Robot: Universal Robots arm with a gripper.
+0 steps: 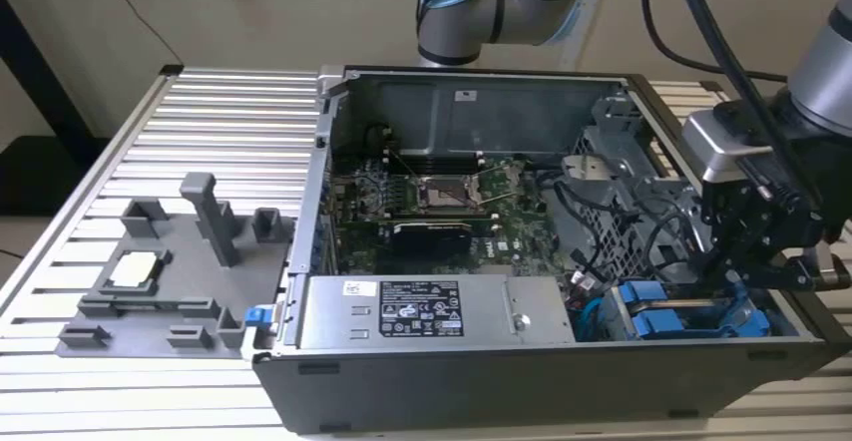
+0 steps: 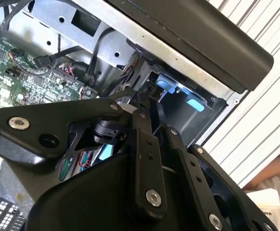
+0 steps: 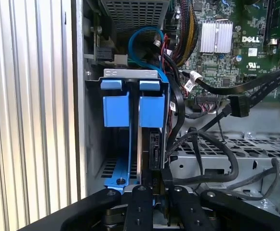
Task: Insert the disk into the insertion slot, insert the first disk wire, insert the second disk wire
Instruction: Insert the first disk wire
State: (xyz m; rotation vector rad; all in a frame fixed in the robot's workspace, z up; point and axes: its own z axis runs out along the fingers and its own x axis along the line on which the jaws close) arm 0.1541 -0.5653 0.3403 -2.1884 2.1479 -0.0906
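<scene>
Robotics lab or test workshop: slatted aluminium counter point(image 1: 226, 112), opened computer case point(image 1: 533, 386) with bare motherboard point(image 1: 440, 197), grey parts fixture point(image 1: 174, 261), robot arm point(image 1: 493, 12) mounted behind.

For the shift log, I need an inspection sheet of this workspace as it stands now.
Surface: slatted metal table carrying an open computer case lying on its side.
Job's things: disk on edge in the drive bay, next to another blue carrier; how deep it sits cannot be told.
Clutter: grey fixture on the table, at the exterior view's left.
Grippers: gripper at the disk's outer end, over the bay.
Cables: loose black cables beside the bay; blue cable looping beyond it.
Surroundings: arm base behind the case, then a plain wall.
</scene>
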